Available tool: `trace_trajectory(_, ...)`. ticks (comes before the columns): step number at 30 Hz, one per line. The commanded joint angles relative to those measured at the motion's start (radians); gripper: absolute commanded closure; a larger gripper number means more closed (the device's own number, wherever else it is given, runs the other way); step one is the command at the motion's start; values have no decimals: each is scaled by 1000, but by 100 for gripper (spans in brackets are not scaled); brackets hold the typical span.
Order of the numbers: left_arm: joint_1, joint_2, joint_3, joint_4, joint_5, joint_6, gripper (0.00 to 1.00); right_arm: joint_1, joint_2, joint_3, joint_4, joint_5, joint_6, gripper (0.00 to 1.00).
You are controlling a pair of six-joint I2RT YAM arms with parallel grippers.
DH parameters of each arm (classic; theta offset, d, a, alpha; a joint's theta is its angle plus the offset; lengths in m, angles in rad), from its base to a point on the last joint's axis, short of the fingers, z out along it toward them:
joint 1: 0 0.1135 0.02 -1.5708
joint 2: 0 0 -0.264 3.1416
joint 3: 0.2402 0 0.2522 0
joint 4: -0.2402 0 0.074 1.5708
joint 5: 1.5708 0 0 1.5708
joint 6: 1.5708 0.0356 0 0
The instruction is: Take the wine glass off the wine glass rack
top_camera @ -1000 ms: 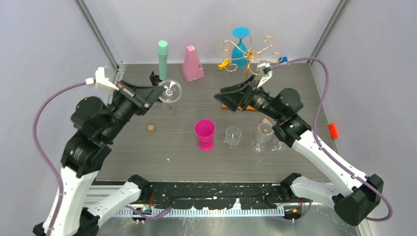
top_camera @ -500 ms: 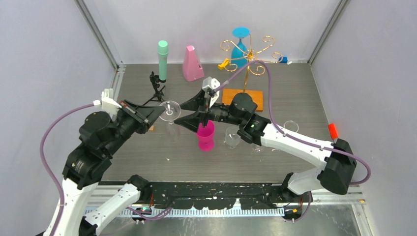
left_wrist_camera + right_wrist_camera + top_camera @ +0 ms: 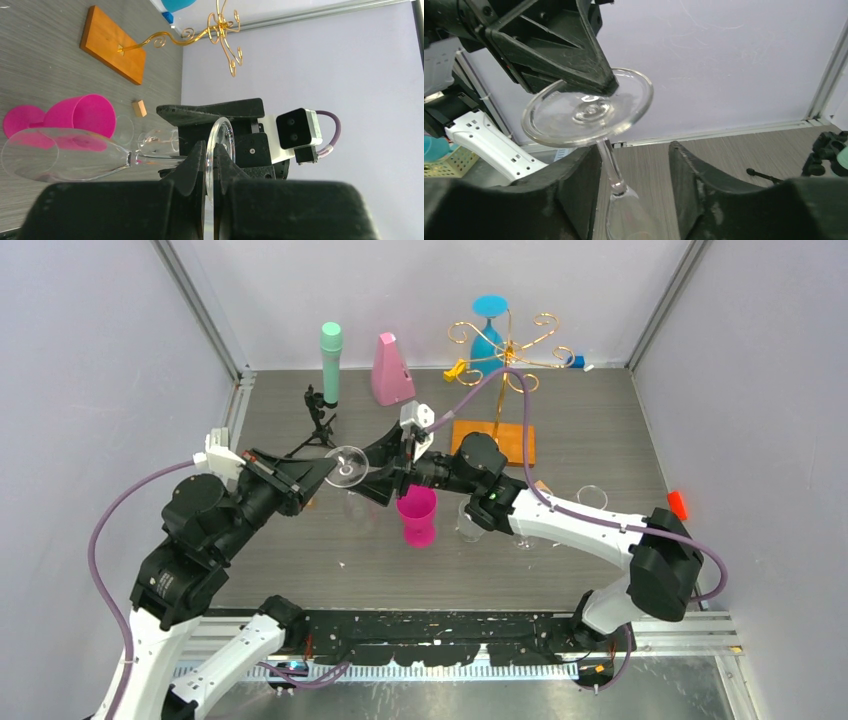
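My left gripper (image 3: 328,472) is shut on the round foot of a clear wine glass (image 3: 347,464) and holds it in the air, left of the table's middle. In the left wrist view the foot's rim (image 3: 220,150) is pinched between the jaws, and the bowl lies out to the left. My right gripper (image 3: 383,477) is open. In the right wrist view its fingers (image 3: 574,192) stand either side of the glass stem (image 3: 610,165), which is close to the left finger. The gold wire rack (image 3: 505,348) stands at the back with a blue glass (image 3: 486,343) standing upside down behind it.
A pink cup (image 3: 417,512) stands just under the right gripper, with clear glasses (image 3: 473,517) to its right. A black tripod (image 3: 318,420), a green bottle (image 3: 331,358) and a pink cone (image 3: 390,370) stand at the back left. The rack's orange base (image 3: 493,440) lies behind the right arm.
My right arm swung left from beside the rack to the clear glass, and its open jaws now straddle the stem. My left gripper lowered the glass a little.
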Motion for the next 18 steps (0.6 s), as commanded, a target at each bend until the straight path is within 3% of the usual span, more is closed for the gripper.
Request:
trace_trajectory(1, 5, -1, -7, 92, 12, -32, 100, 8, 21, 37, 140, -38, 34, 46)
trace_trajectory(8, 5, -9, -8, 105, 11, -27, 100, 8, 37, 49, 169, -76, 111, 74)
trace_trajectory(9, 5, -8, -6, 110, 12, -17, 100, 8, 38, 52, 171, -72, 120, 85)
trace_trajectory(11, 5, 0, 10, 111, 12, 0, 100, 7, 40, 53, 198, -57, 144, 97)
trace_trajectory(13, 5, 12, 21, 111, 42, 15, 98, 8, 44, 53, 234, -32, 172, 99)
trace_trajectory(16, 5, 16, 22, 119, 48, 29, 81, 8, 49, 50, 283, 19, 207, 100)
trace_trajectory(18, 5, 13, 18, 123, 44, 38, 59, 8, 48, 43, 325, 63, 224, 100)
